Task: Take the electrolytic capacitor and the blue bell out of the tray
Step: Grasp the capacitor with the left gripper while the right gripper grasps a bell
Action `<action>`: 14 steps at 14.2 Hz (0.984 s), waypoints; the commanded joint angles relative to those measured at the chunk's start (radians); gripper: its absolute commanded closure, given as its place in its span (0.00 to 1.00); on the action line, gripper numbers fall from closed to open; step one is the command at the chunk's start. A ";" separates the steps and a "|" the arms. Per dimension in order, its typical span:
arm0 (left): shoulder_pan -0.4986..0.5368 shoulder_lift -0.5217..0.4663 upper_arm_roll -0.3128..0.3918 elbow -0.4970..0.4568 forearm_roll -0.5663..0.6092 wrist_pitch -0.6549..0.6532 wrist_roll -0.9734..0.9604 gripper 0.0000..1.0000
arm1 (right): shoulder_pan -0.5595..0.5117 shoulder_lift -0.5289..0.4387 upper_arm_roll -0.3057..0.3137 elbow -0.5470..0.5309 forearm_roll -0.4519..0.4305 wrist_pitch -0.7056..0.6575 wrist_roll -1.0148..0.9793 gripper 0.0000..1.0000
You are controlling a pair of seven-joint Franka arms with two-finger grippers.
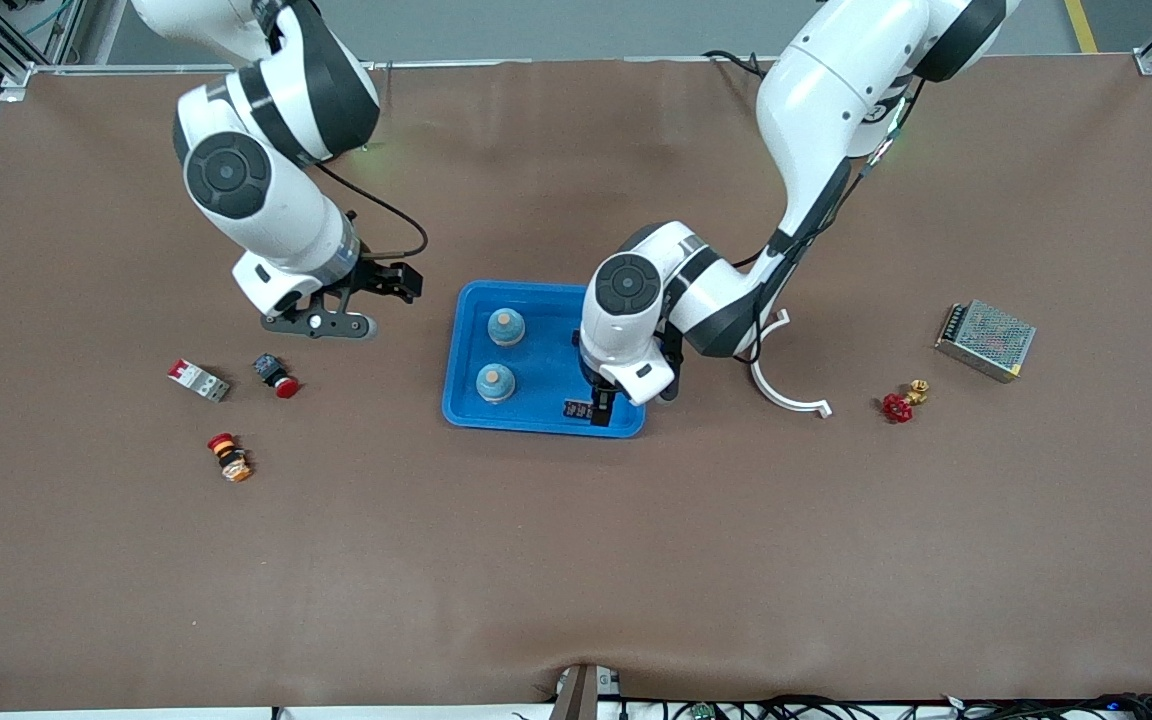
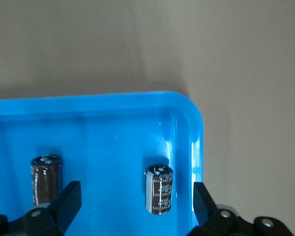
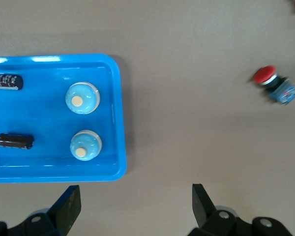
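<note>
Two capacitors and two blue bells still lay in the tray (image 1: 464, 400), so as far as the pictures showed, nothing of the task was done: one capacitor and one bell remained to be taken out.

Starting at the right arm's end of the table (image 1: 576, 560), a red-and-white breaker-like block (image 1: 198, 379), a red pushbutton switch (image 1: 277, 377) and an orange-and-black part (image 1: 229, 457) lay on the brown cover, well apart from the tray. The right pincer (image 1: 388, 282) hung over bare table between those parts and the tray, its fingers spread wide and holding nothing; that arm was on the move.

Next came the tray itself. At its end toward the right arm stood the two bells, one blue bell (image 1: 506, 326) farther from the front camera and a second bell (image 1: 495, 382) nearer to it, both upright with pale knobs on top. At the tray's other end, the left wrist view showed the electrolytic capacitor (image 2: 159, 189) lying close to the rim, with a second capacitor (image 2: 45, 179) beside it.

The left pincer (image 1: 600, 408) hung above the tray, its fingers fully apart and over the electrolytic capacitor without yet gripping it. I judged the grasp to be the step in hand.

Toward the left arm's end lay a white curved bracket (image 1: 786, 390), a red valve handle (image 1: 896, 407) with a brass fitting (image 1: 918, 391), and a metal power supply (image 1: 985, 340).
</note>
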 commanded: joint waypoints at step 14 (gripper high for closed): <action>-0.100 0.134 0.071 0.078 0.036 0.097 0.053 0.00 | 0.191 0.168 -0.010 -0.183 0.034 0.457 0.238 0.00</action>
